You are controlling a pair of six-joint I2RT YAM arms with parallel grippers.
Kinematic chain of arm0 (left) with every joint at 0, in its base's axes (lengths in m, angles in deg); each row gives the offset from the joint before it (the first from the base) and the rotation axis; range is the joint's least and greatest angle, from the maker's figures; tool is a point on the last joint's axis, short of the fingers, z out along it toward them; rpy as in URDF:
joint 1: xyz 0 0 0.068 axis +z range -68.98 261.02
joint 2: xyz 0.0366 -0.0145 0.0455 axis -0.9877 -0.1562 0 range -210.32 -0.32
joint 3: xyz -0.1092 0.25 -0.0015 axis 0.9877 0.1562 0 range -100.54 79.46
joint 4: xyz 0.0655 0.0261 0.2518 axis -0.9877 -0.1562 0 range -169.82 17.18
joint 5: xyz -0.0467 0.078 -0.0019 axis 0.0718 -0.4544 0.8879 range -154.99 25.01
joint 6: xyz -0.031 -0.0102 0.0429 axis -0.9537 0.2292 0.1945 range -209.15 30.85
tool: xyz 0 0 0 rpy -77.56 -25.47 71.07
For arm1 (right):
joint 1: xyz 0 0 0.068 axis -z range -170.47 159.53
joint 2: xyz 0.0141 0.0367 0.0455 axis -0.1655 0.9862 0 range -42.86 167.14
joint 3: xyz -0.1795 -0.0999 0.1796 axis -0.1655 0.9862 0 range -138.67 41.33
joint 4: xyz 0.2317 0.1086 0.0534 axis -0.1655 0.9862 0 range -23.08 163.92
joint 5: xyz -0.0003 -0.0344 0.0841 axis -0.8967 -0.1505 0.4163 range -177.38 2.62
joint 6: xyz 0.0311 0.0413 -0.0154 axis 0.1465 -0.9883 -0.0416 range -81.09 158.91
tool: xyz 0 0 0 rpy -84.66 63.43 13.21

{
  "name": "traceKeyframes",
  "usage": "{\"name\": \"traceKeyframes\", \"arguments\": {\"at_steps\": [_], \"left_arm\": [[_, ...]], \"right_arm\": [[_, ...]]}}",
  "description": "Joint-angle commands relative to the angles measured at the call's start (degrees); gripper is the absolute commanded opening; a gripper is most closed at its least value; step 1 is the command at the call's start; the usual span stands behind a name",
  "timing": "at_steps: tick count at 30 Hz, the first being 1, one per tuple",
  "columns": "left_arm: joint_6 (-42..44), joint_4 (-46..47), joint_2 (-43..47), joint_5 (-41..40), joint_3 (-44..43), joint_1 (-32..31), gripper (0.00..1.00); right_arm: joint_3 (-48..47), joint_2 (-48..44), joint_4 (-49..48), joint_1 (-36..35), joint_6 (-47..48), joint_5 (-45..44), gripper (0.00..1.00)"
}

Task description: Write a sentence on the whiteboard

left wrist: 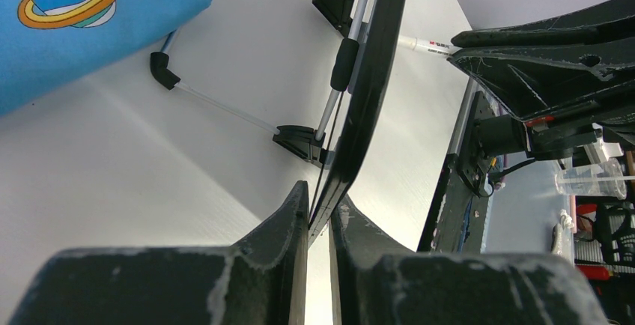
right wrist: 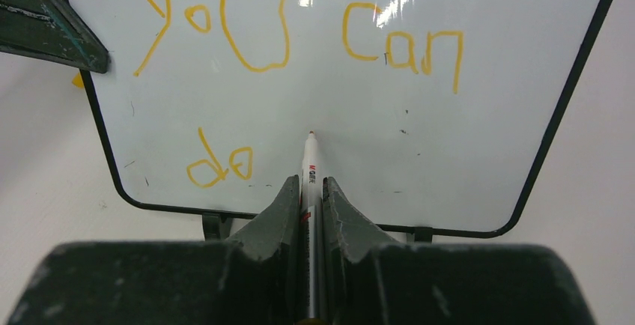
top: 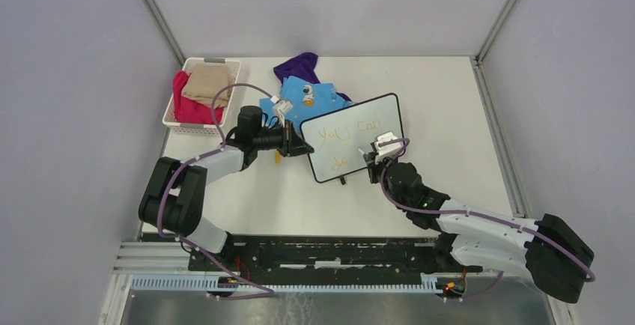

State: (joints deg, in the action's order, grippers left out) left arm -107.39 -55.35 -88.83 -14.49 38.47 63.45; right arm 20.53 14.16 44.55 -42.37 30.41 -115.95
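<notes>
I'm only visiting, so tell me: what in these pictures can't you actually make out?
- Right wrist view: whether the pen tip touches the whiteboard. The camera looks along the pen from behind, so any gap is hidden.
- Right wrist view: the print on the pen is too small to read.
- Left wrist view: the sentence is hidden because the whiteboard shows only its edge.
- Top view: the clothes cover whatever lies lower in the basket.

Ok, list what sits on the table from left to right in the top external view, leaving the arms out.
white basket of clothes → blue shirt → whiteboard
</notes>
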Motion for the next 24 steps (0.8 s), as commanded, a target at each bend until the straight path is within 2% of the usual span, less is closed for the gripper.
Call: {"name": "traceKeyframes", "arguments": {"at_steps": [1, 12, 24], "left_arm": [[3.3, -5.35, -1.6, -3.13, -0.17, -0.45, 0.02], [3.27, -5.35, -1.43, -3.05, -0.21, -0.45, 0.02], [3.34, -5.35, -1.55, -3.13, -0.22, -0.45, 0.02]], "right_arm": [[-3.26, 1.1, -3.56, 0.13, 0.19, 1.01, 0.0], [-2.2, 3.56, -3.03, 0.19, -0.45, -0.17, 0.0], [2.64, 0.75, -2.24, 0.14, -2.53, 0.08, 0.0]]}}
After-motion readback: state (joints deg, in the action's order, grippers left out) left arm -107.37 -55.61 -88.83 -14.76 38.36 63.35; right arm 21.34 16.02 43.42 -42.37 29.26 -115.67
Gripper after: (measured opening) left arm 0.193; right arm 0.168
